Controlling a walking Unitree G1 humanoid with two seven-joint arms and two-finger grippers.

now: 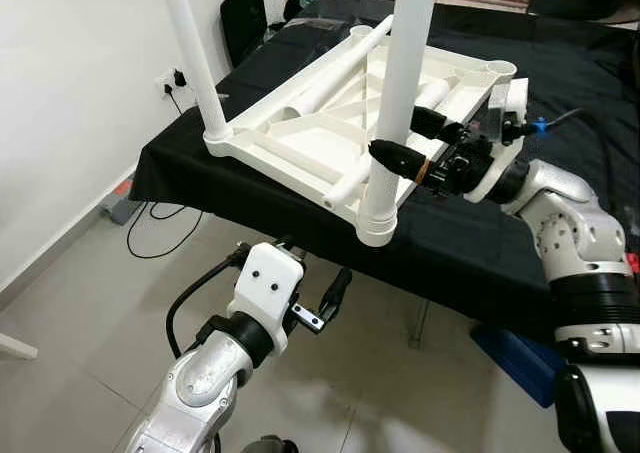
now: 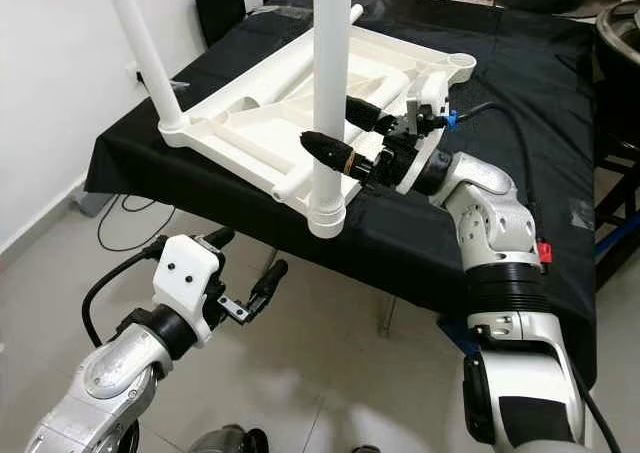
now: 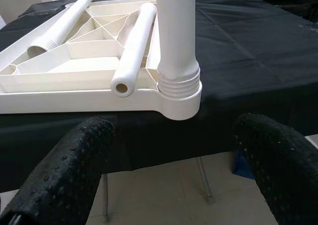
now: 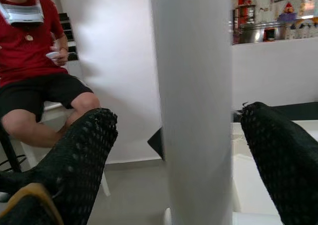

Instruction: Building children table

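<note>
A white plastic children's tabletop (image 1: pixel 330 123) lies upside down on a bench (image 1: pixel 520 243) draped in black cloth, its ribbed underside facing up and its near corner hanging just past the cloth's front edge. Two white legs stand upright in its corner sockets: the near leg (image 1: pixel 400 93) rises from the front corner socket (image 1: pixel 378 228), and the far-left leg (image 1: pixel 195 58) stands in the socket at the robot's left. Two more loose legs (image 3: pixel 133 46) lie flat across the ribs of the underside, one with its open end pointing toward the front edge. The right tool (image 1: pixel 420 141) reaches in from the robot's right at mid-height of the near leg, its two black fingers spread apart with one on each side of the tube; in the right wrist view the leg stands between the fingers (image 4: pixel 74 155) with a visible gap on both sides, so the tool straddles the leg without clamping it. The left tool (image 1: pixel 310 288) hangs low in front of the bench, below the overhanging corner and apart from it, with its fingers wide; the left wrist view looks out between the fingers (image 3: pixel 64 175) at the front socket and the threaded foot of the near leg. Behind the leg, a person (image 4: pixel 35 61) in a red shirt and black shorts sits by a white wall.
</note>
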